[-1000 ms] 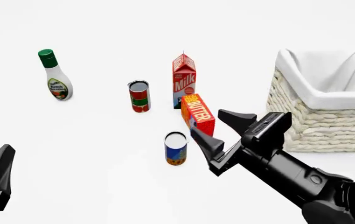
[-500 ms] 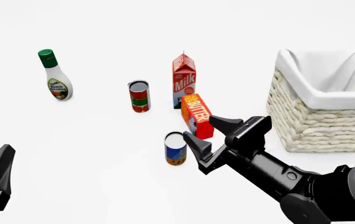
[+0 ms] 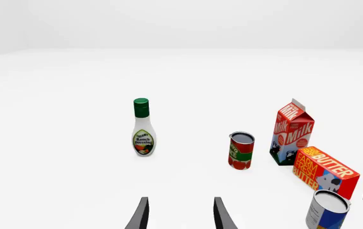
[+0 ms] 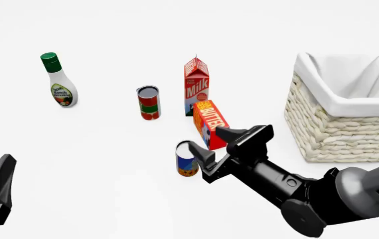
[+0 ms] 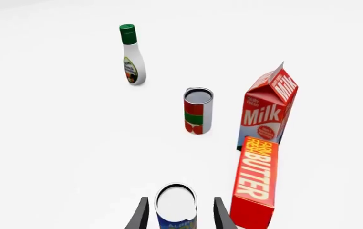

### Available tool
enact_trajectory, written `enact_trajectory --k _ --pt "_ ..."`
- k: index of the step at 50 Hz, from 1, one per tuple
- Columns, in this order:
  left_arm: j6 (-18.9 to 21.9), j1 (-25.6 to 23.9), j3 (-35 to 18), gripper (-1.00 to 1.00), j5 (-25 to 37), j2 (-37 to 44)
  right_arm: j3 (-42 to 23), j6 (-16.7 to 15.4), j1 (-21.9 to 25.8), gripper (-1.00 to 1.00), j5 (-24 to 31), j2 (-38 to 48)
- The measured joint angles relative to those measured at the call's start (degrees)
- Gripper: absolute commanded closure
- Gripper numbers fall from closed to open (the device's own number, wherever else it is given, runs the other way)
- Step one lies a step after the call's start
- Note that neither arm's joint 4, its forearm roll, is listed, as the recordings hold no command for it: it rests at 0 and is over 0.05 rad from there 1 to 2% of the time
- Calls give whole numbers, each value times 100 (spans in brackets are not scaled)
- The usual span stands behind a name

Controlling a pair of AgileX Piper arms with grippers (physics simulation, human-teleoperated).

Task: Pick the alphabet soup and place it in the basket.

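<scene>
The basket (image 4: pixel 345 117) is the biggest thing here, standing to my right at the table's edge, well apart from the rest. Next down in size: the milk carton (image 4: pixel 196 85) upright behind the butter box (image 4: pixel 210 123), the dressing bottle (image 4: pixel 59 87) far off to the left, and the red-and-green can (image 4: pixel 148 102) between bottle and carton.

Smallest is my target, the soup can (image 4: pixel 187 158). It stands upright just in front of the butter box, long axis vertical, pale lid facing up. In my right wrist view the can (image 5: pixel 176 206) sits between my two fingers, the butter box (image 5: pixel 255 179) close beside one of them.

My right gripper (image 4: pixel 224 145) is spread open around the can, not yet closed on it. My left gripper (image 3: pixel 180 215) hangs open near the table's left corner, holding nothing.

I judge the can rigid and moderately heavy, with a smooth label that could slip — so a firm squeeze across the curved sides, about mid-height, seems best. The tight gap to the butter box is the worry — a finger could nudge it.
</scene>
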Motion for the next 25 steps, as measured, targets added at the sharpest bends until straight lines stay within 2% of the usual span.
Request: enact_trajectory --k 25 --pt "0 0 0 -100 0 0 -435 62 54 -100 -52 728"
